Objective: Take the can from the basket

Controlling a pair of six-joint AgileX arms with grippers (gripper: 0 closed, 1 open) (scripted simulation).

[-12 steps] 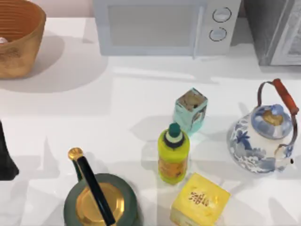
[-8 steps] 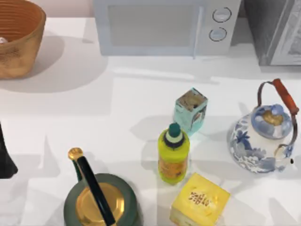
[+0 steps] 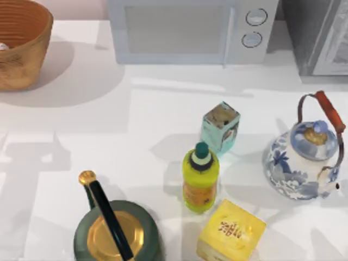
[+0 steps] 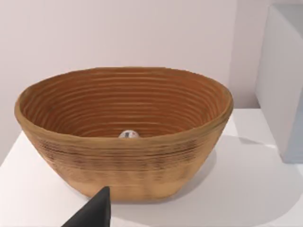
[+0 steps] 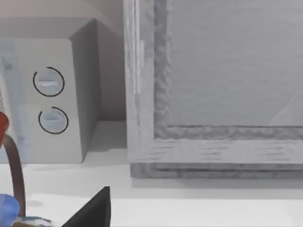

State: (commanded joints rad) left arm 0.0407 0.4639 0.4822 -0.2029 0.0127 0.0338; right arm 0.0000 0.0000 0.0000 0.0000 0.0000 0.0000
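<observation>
Compared with a moment ago, the dark shape of the left arm that sat at the left edge of the top view is gone, leaving just a grey shadow on the white table [image 3: 141, 125] there.

In the left wrist view a black fingertip of the left gripper [image 4: 94, 212] pokes in at the lower edge, facing the big round orange-tan wicker basket [image 4: 124, 161]; can't tell if those fingers are apart or together. The small white can with red markings [image 4: 128, 135] sits down inside the basket, just peeking over the near rim. From above, the basket [image 3: 22, 60] is in the upper left corner.

The right gripper [image 5: 92, 210] shows a black fingertip too, looking at the grey framed cabinet; finger spacing, no idea.

Elsewhere on the table: yellow bottle with green cap [image 3: 200, 176], teal carton [image 3: 220, 128], yellow box [image 3: 231, 231], dark green kettle with gold lid [image 3: 115, 232], and a blue-and-white teapot [image 3: 304, 157] on the right.
</observation>
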